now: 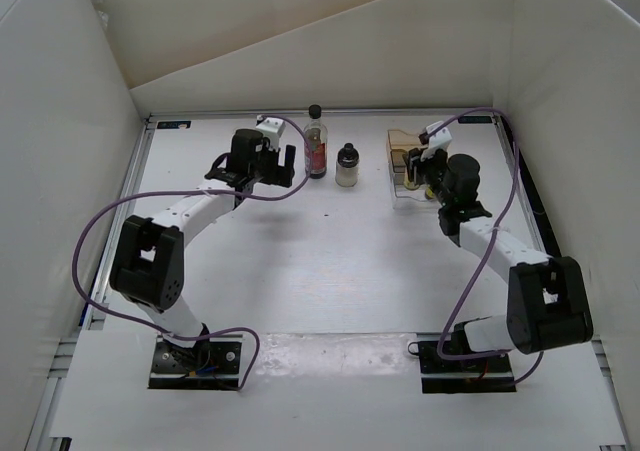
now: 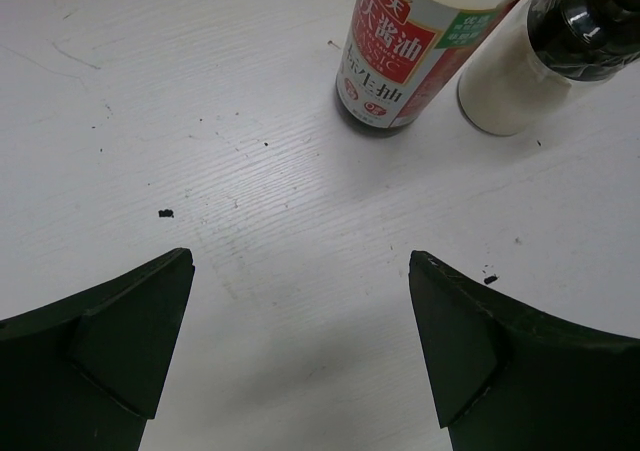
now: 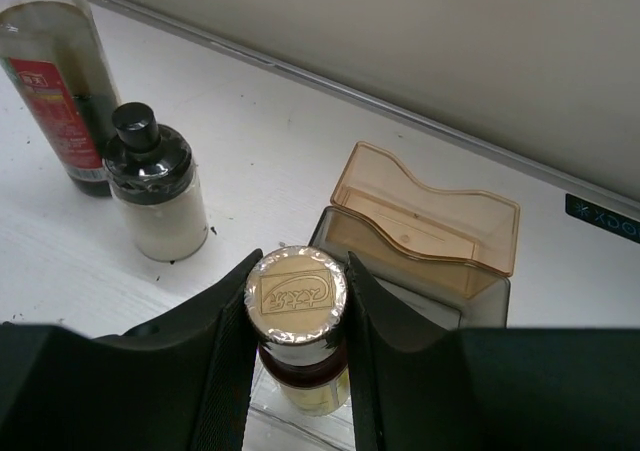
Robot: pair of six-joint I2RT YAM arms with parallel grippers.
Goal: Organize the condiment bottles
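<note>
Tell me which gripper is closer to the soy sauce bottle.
Left. The left gripper sits open beside the soy sauce bottle; the right gripper is at the rack, clamping a small yellow bottle.

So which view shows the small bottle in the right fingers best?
Right wrist: the small bottle, its cap and yellow body, sits between the fingers, at the rack. The top view barely shows it behind the right arm; left wrist misses it.

- I read this as a robotics lab test cell.
- Plain white panel walls box in the white tabletop.
- My left arm and right arm are bolted on metal base plates.
</note>
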